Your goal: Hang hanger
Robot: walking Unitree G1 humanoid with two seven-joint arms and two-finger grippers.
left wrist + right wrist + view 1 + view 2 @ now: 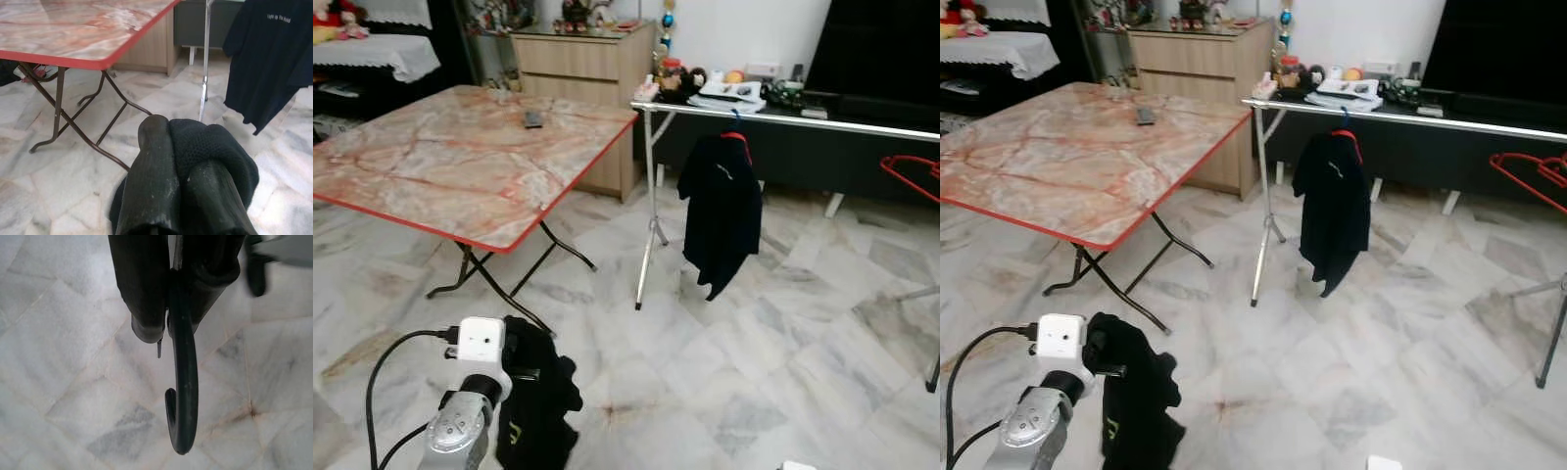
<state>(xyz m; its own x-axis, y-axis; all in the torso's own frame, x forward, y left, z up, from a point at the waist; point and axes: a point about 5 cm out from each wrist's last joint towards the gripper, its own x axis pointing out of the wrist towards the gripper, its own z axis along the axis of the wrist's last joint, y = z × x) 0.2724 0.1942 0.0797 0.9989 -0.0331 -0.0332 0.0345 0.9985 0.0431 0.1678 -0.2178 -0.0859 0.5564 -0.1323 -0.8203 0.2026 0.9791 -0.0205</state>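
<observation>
My left gripper (178, 152) is shut on a bunched black garment (538, 401) and holds it low over the floor at the near left. In the right wrist view, my right gripper (171, 318) is shut on the stem of a dark hanger hook (183, 396), whose curved end points down at the marble floor. The rest of that hanger is hidden. Across the room, a black T-shirt (722, 211) hangs on a red hanger (736, 139) from the metal rail (803, 119) of a clothes rack.
A folding marble-top table (460, 162) with a red edge stands to the left, its legs (499, 279) close to my left arm. Another red hanger (913, 174) shows at the far right. A wooden cabinet (582, 59) stands at the back. Open marble floor (754, 362) lies ahead.
</observation>
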